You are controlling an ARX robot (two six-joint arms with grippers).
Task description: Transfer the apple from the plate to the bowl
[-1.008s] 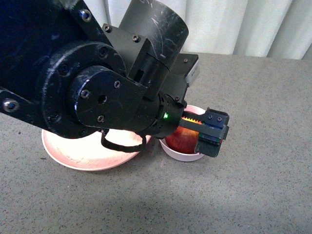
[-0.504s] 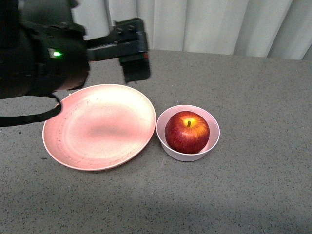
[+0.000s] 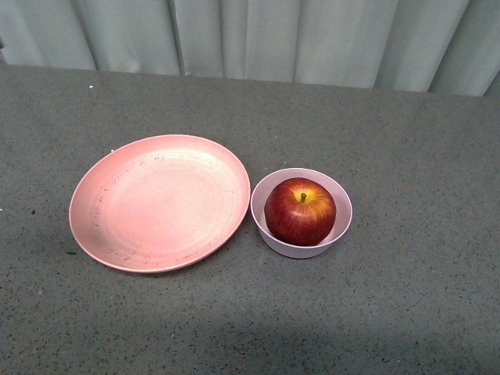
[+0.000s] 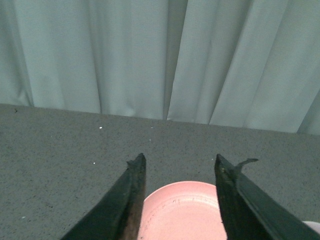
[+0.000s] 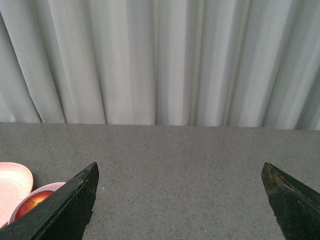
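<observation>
The dark-red apple with a yellow patch round its stem sits upright inside the small pale pink-lilac bowl. The wide salmon-pink plate lies just left of the bowl, with nothing on it, its rim nearly touching the bowl. Neither arm shows in the front view. In the left wrist view my left gripper is open, and part of the plate shows between its fingers. In the right wrist view my right gripper is wide open over bare table, with the bowl, the apple and the plate's edge off to one side.
The grey speckled table runs to a pale pleated curtain along its far edge. The curtain also fills the upper part of both wrist views.
The left arm, which hung over the bowl and apple a second ago, has pulled back leftwards and out of the front view. The apple stays in the bowl.
</observation>
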